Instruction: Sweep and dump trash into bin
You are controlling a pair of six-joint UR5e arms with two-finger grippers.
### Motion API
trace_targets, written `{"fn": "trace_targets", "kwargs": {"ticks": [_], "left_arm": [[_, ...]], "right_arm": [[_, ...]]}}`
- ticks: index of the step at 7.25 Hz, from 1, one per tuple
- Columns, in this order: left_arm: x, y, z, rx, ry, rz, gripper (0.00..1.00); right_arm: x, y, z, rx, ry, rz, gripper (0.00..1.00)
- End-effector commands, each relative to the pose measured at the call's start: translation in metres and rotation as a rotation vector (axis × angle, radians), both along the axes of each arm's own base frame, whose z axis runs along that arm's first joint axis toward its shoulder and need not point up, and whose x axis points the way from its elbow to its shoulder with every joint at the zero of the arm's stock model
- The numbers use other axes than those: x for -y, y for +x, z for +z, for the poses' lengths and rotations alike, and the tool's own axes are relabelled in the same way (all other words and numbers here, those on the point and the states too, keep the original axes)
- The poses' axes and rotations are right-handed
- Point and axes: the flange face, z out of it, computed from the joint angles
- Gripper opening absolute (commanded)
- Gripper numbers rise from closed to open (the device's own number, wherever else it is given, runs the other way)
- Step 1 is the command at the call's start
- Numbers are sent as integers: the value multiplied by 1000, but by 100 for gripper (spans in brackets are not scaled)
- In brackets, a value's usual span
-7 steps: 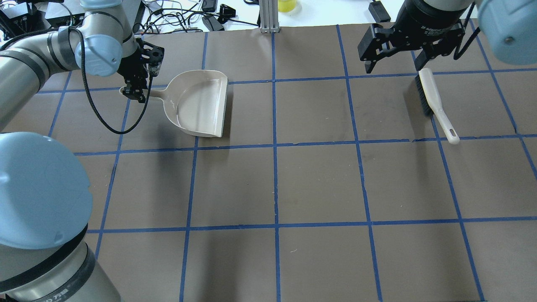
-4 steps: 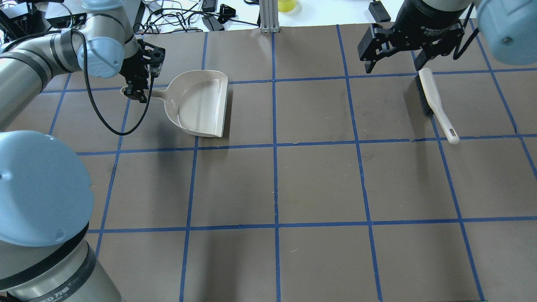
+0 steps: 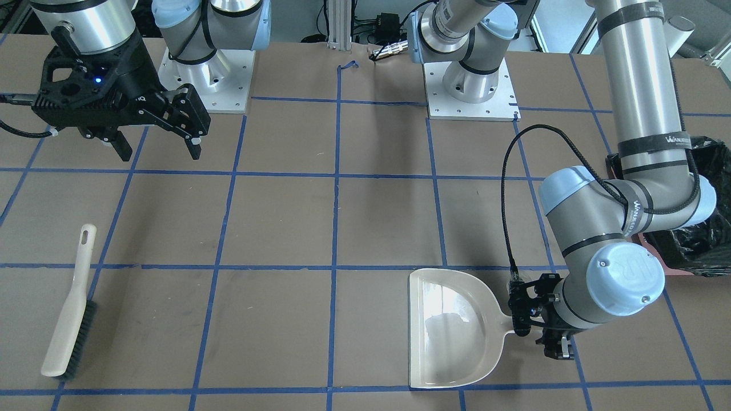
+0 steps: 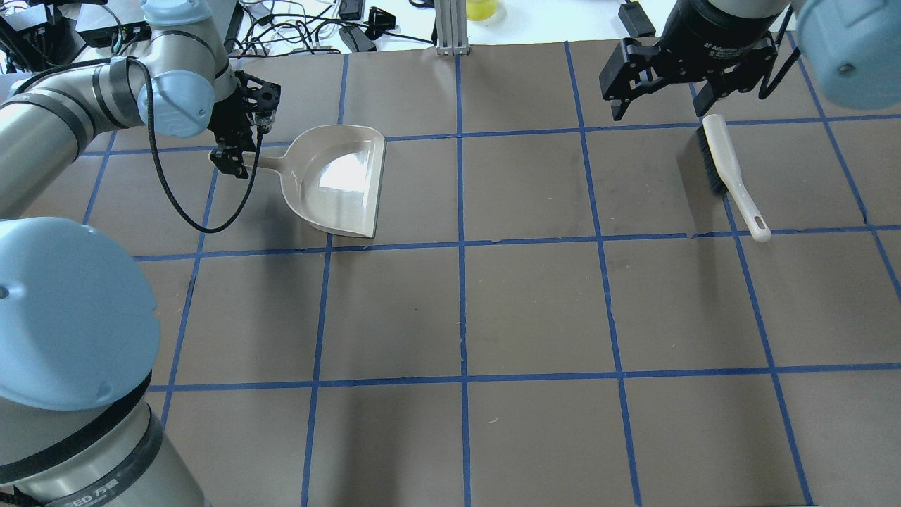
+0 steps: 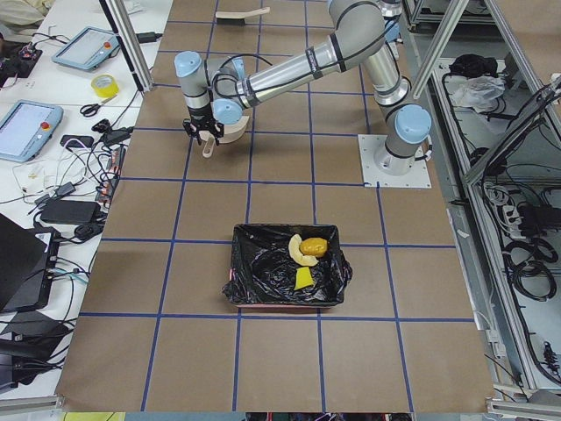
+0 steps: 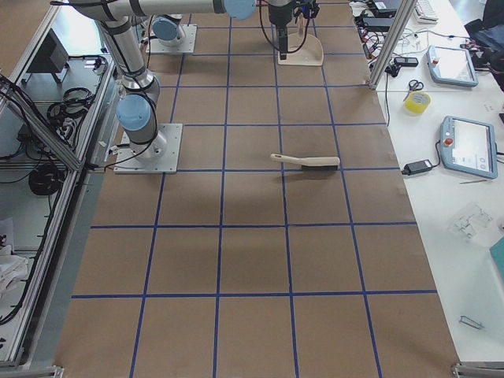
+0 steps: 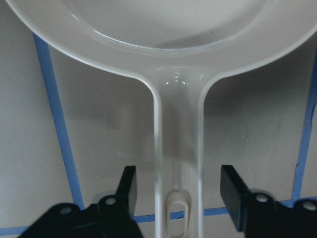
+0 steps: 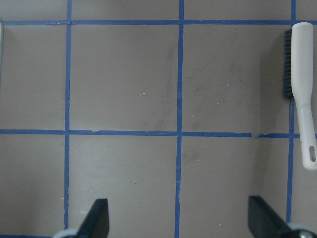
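Dustpan (image 4: 338,183) work looks all but over. The left tool (image 7: 179,191) straddles the beige handle (image 7: 177,124), its fingers (image 7: 128,191) apart with a gap on either side, and the empty pan lies ahead of it on the tabletop (image 4: 535,310). The trash, a potato-like lump (image 5: 316,247), a croissant (image 5: 296,252) and a sponge wedge (image 5: 303,278), sits in the black-lined bin (image 5: 250,272), well apart from both tools.

Letting go appears to be the step in hand. It would go best with a straight lift off the handle, fingers kept wide so neither one snags and drags the pan.

The right tool (image 4: 660,111) hangs spread and empty, with the hand brush (image 4: 728,165) on the tabletop just beside it.

A second ago the handle's end poked out behind the left tool; now the tool covers it. The pan has shifted slightly and catches a bright glare. The right tool and brush look unchanged.
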Motion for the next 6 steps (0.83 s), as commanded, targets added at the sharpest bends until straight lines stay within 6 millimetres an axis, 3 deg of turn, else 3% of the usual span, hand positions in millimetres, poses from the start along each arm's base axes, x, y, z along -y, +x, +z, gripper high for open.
{"fn": "trace_targets", "kwargs": {"ticks": [1,3,4,5,6], "left_arm": [[-5,-35,65,-8,-45,93,69],[-33,-83,137,-47,-53,235,69],[-54,-89,173,-54,-93,371,69],[-83,-92,197,-77,-60,480,70],[-101,-94,213,-83,-68,636,79]], "right_arm": [[0,1,0,0,1,1,100],[0,0,0,0,0,4,100],[0,0,0,0,1,4,100],[0,1,0,-1,1,7,100],[0,0,-1,-2,3,5,100]]}}
